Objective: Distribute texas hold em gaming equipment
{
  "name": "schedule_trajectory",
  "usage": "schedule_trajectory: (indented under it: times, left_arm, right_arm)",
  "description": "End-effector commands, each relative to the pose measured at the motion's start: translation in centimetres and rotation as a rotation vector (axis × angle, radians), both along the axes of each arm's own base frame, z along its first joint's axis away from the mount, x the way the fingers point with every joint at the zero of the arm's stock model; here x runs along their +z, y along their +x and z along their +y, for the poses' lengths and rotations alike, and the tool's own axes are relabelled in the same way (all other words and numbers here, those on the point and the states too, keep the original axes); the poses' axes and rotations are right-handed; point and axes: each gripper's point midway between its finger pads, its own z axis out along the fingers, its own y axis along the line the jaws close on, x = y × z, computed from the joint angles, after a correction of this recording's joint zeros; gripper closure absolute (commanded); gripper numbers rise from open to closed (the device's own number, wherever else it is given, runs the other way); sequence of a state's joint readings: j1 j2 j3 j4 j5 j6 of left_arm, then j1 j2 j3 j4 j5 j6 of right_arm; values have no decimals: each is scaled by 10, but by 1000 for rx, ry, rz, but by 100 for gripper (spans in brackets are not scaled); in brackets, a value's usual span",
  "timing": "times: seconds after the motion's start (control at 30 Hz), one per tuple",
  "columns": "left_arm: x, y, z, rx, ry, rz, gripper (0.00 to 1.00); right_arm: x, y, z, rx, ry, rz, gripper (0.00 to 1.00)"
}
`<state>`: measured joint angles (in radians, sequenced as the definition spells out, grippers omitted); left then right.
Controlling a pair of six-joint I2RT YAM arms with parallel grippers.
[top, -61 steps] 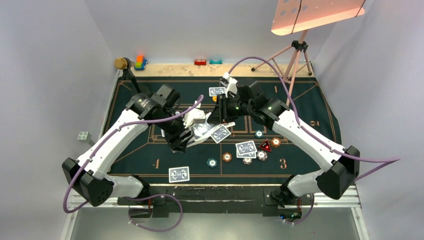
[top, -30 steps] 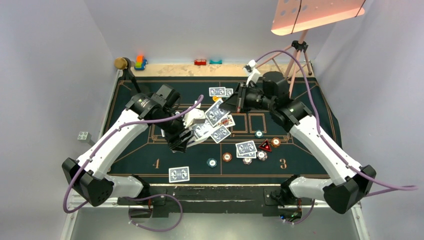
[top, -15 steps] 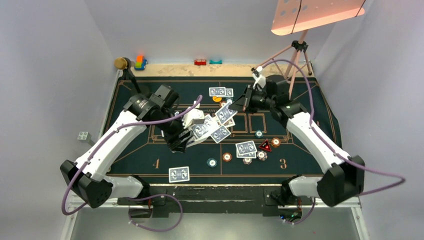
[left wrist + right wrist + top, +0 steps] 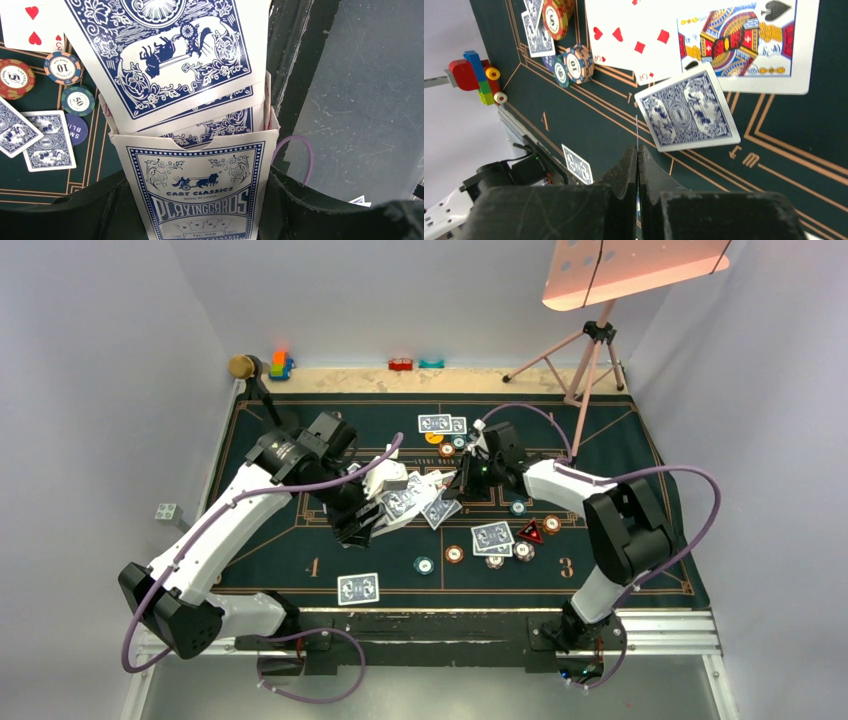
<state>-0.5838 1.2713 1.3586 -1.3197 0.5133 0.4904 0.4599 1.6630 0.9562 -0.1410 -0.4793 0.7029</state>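
Note:
My left gripper [image 4: 368, 512] is shut on a blue-and-white playing card box [image 4: 200, 195], held above the mat, with blue-backed cards [image 4: 165, 55] fanned out of its open top. My right gripper [image 4: 462, 480] sits low just right of that fan. In the right wrist view its jaws [image 4: 638, 150] are shut on a thin card [image 4: 637, 131] seen edge-on. Below it lie a blue-backed card [image 4: 686, 112], a king of spades [image 4: 744, 40] and a red-pip card [image 4: 629, 35]. Chips [image 4: 454, 554], a red triangular marker [image 4: 530, 532] and a yellow button [image 4: 433, 438] lie on the mat.
More dealt cards lie at the far middle [image 4: 441, 424], the near left [image 4: 358, 588] and beside the marker [image 4: 492, 537]. The green felt mat [image 4: 620, 470] covers the table. Toy blocks [image 4: 280, 365] and a tripod [image 4: 590, 350] stand along the far edge.
My right arm moved a little to the right with a card, then folded back in and down, so its gripper is again by the card fan. My left arm has barely moved.

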Motion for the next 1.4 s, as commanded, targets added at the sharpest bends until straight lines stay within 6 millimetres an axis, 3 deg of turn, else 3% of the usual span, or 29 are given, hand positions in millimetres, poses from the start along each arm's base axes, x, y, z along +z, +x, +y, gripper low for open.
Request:
schedule_trajectory:
  times: [0.0, 0.2, 0.27, 0.33, 0.43, 0.53, 0.8, 0.9, 1.03, 1.37]
  left_arm:
    - [7, -4, -3, -22, -43, -17, 100]
    - [6, -5, -3, -22, -41, -11, 100]
    - [6, -4, -3, -22, -42, -12, 100]
    - [6, -5, -3, -23, -43, -11, 100]
    - [5, -5, -3, -25, -42, -7, 100]
    - [3, -5, -4, -26, -39, -7, 100]
    - [2, -1, -7, -29, -39, -4, 100]
    - [-1, 1, -6, -27, -31, -1, 100]
    - [-2, 3, -7, -25, -24, -2, 100]
    - [-5, 8, -6, -14, -12, -13, 100]
  right_arm:
    - [6, 26, 11, -15, 2, -129, 100]
    - [-13, 32, 11, -10, -70, -132, 95]
    - [-17, 32, 6, -13, -141, -125, 86]
    - [-19, 28, -3, -20, -212, -105, 71]
    - [-4, 30, -16, -48, -274, -124, 52]
    - [29, 31, -22, -66, -276, -190, 44]
    - [125, 27, -20, -72, -279, -379, 41]
    - [145, 20, -11, -47, -268, -418, 42]
    - [156, 5, 8, 11, -280, -446, 42]
    - [149, -35, 39, 111, -328, -446, 44]
